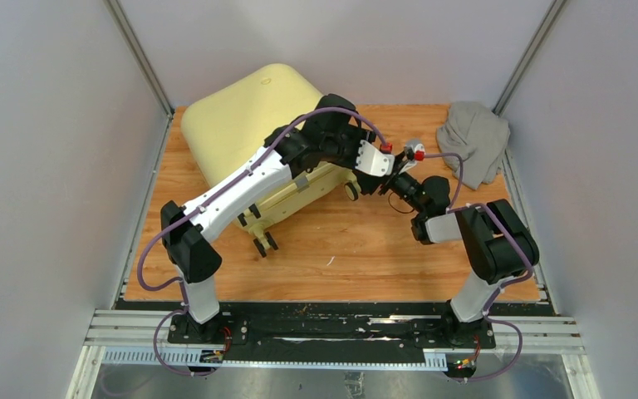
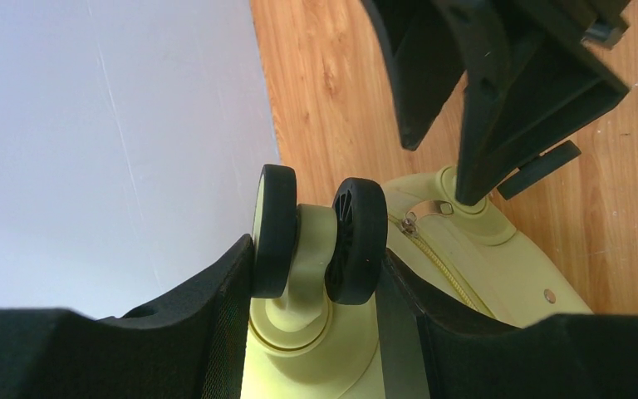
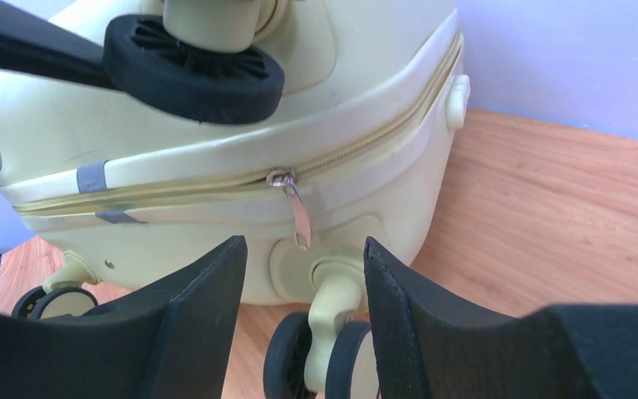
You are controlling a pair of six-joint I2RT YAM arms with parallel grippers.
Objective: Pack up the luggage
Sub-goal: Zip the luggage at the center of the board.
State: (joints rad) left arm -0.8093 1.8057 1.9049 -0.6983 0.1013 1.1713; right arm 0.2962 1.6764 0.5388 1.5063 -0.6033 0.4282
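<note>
The suitcase (image 1: 245, 116) lies on the far left part of the wooden table (image 1: 365, 258), close to the left wall, with its wheeled end turned towards the arms. Along the stretch seen by the right wrist camera, the zip is closed. A grey cloth (image 1: 475, 140) sits well apart in the far right corner, outside the case.

The left gripper (image 2: 317, 249) is clamped on a twin wheel (image 2: 357, 237), one finger against each outer face. The right gripper (image 3: 305, 245) stands apart with nothing between its fingers. The zip pull (image 3: 297, 208) hangs just ahead of the gap, and no contact with it is visible.

Judged risks:
- The wheel is round and probably swivels, so it gives a poor anchor. A tug on the zip could turn it in the grip and let the case slide or twist.
- The pull is small, thin and dangling. If the fingers close slightly off line, they would pinch the shell or the caster below instead.
- The two wrists work almost touching at the same corner, so a sideways correction by either arm could knock the other.
- With the cloth outside and the case zipped, packing looks far from done.
</note>
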